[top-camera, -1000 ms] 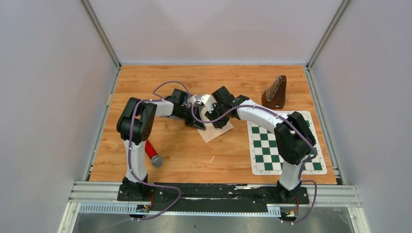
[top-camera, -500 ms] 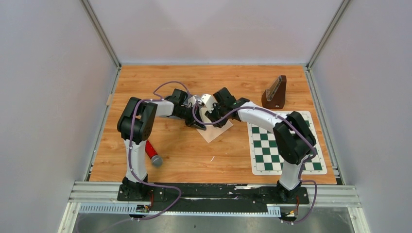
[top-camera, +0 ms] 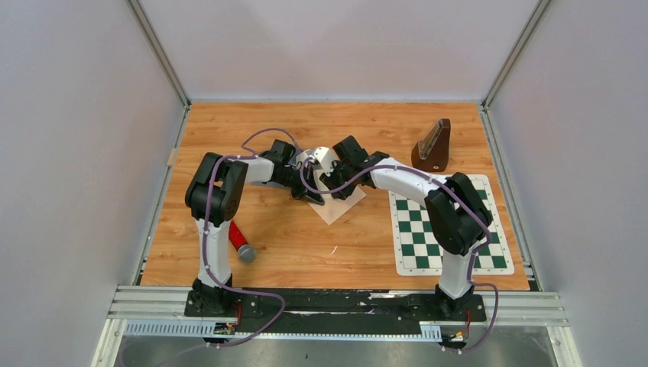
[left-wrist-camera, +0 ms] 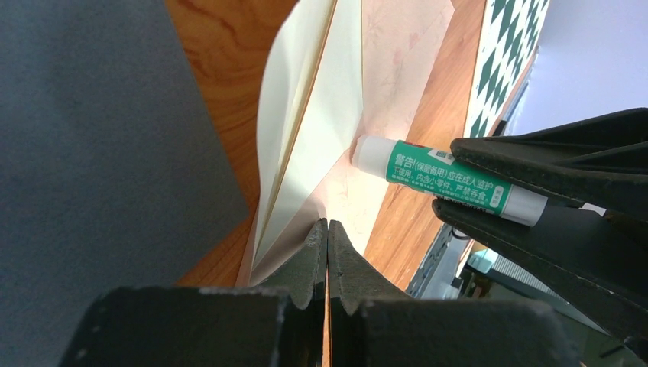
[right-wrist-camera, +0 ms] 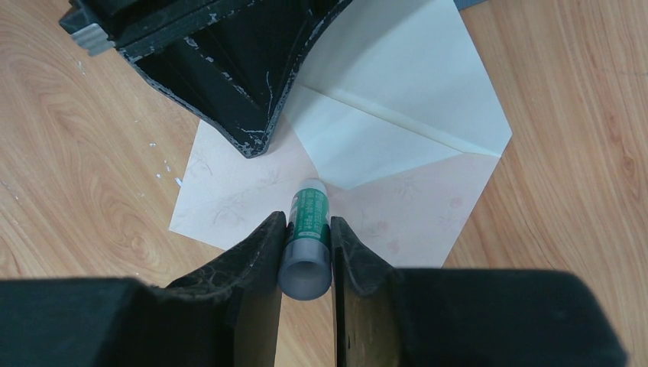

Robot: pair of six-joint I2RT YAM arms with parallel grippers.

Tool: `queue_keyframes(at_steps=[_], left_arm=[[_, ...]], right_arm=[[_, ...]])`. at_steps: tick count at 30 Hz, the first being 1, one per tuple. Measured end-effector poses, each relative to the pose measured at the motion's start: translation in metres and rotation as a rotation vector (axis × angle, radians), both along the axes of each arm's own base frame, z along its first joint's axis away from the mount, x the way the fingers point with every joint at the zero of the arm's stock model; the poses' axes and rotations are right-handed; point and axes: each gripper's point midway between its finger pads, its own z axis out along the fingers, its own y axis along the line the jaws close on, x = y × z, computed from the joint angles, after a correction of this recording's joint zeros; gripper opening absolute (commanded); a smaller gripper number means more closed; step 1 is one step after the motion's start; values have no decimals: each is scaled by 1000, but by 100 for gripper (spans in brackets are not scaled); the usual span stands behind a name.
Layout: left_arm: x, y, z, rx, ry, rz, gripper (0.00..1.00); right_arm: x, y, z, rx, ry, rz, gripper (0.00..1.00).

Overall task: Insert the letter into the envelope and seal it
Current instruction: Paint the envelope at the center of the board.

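Both arms, left arm point(top-camera: 212, 191) and right arm point(top-camera: 452, 218), pair white link tubes with bulky matte-black joint housings. A purple cable point(top-camera: 266, 131) runs along each. Black bases are bolted to a black plate point(top-camera: 336, 300) at the bench's near edge. The left gripper point(right-wrist-camera: 256, 149) has black wedge fingers with white scuffs and scratches. The right gripper point(right-wrist-camera: 306, 229) is likewise black.

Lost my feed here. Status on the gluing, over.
Left gripper shut on envelope edge. Right gripper shut on glue stick, tip against envelope. Nothing blocking.
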Motion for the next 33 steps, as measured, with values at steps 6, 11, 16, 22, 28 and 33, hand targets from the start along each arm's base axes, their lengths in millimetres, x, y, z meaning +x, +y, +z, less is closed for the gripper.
queue_keyframes(at_steps=[6, 11, 16, 22, 28, 33], left_arm=[[0, 0, 0, -2, 5, -1, 0], [0, 0, 0, -2, 5, -1, 0], [0, 0, 0, -2, 5, -1, 0], [0, 0, 0, -2, 5, -1, 0], [0, 0, 0, -3, 6, -2, 0], [0, -1, 0, -3, 8, -2, 0]], right_arm=[[-4, 4, 0, -1, 4, 19, 0], [-5, 5, 0, -12, -6, 32, 0], [-1, 1, -1, -37, -32, 31, 0], [9, -3, -1, -61, -55, 19, 0], [16, -9, -1, -79, -74, 6, 0], [18, -12, -1, -88, -80, 3, 0]])
